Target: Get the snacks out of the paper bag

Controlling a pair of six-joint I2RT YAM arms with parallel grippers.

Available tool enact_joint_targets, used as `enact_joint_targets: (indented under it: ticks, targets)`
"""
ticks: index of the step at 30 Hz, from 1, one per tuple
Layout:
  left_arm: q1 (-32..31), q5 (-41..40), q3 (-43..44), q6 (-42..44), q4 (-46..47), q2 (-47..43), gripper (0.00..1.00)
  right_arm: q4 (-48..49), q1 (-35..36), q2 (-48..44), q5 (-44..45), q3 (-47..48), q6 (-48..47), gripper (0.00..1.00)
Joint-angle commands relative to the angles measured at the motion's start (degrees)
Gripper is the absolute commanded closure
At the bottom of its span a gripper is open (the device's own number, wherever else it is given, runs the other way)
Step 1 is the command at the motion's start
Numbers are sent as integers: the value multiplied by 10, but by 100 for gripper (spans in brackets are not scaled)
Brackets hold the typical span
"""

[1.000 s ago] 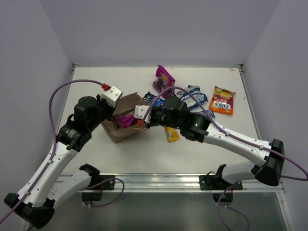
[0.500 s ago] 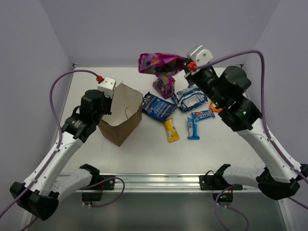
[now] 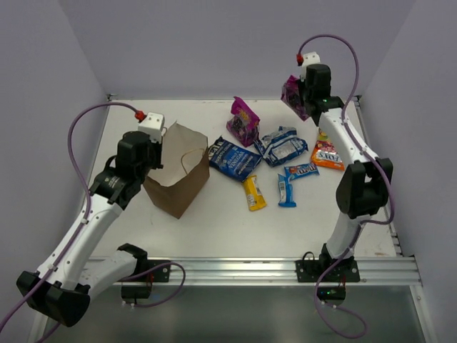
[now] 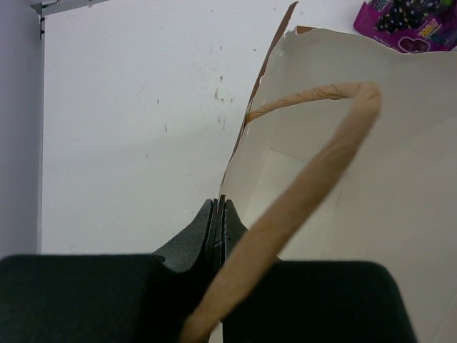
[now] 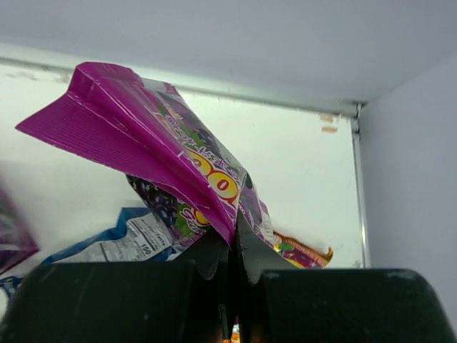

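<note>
The brown paper bag (image 3: pixel 178 171) stands at the left of the table, its mouth open. My left gripper (image 3: pixel 156 143) is shut on the bag's rim (image 4: pixel 246 164); a handle loop (image 4: pixel 314 179) crosses the left wrist view. My right gripper (image 3: pixel 300 89) is shut on a magenta pouch (image 3: pixel 293 94) and holds it high over the far right of the table; the pouch (image 5: pixel 164 157) fills the right wrist view. On the table lie a second magenta pouch (image 3: pixel 243 121), a dark blue bag (image 3: pixel 234 158), a blue-white packet (image 3: pixel 284 146), an orange-red packet (image 3: pixel 327 153), a yellow bar (image 3: pixel 253 193) and two blue bars (image 3: pixel 301 171) (image 3: pixel 285 191).
The table's raised back edge (image 3: pixel 228 98) and the side walls close in the space. The metal rail (image 3: pixel 235 270) with both arm bases runs along the near edge.
My right gripper pulled the magenta pouch out of the bag, lifted it and carried it to the far right. The left gripper kept its hold on the bag's rim.
</note>
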Motion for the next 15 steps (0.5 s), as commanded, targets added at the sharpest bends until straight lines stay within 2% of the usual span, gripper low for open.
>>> enact_joint_targets:
  ticks: [1, 9, 11, 12, 14, 15]
  targets:
    - [8, 12, 9, -13, 8, -1, 100, 38, -29, 26, 14, 67, 73, 100]
    - [22, 16, 2, -19, 22, 8, 100, -15, -55, 124, -12, 56, 151, 100]
    - [28, 10, 3, -21, 21, 12, 100, -23, -57, 130, -17, 52, 160, 95]
    - [39, 9, 6, -22, 20, 14, 100, -28, -59, 129, -20, 53, 161, 81]
    - [50, 14, 11, -26, 21, 19, 100, -41, -61, 113, -28, 53, 168, 63]
    - [63, 16, 17, -25, 22, 23, 100, -48, -62, 105, -32, 54, 169, 41]
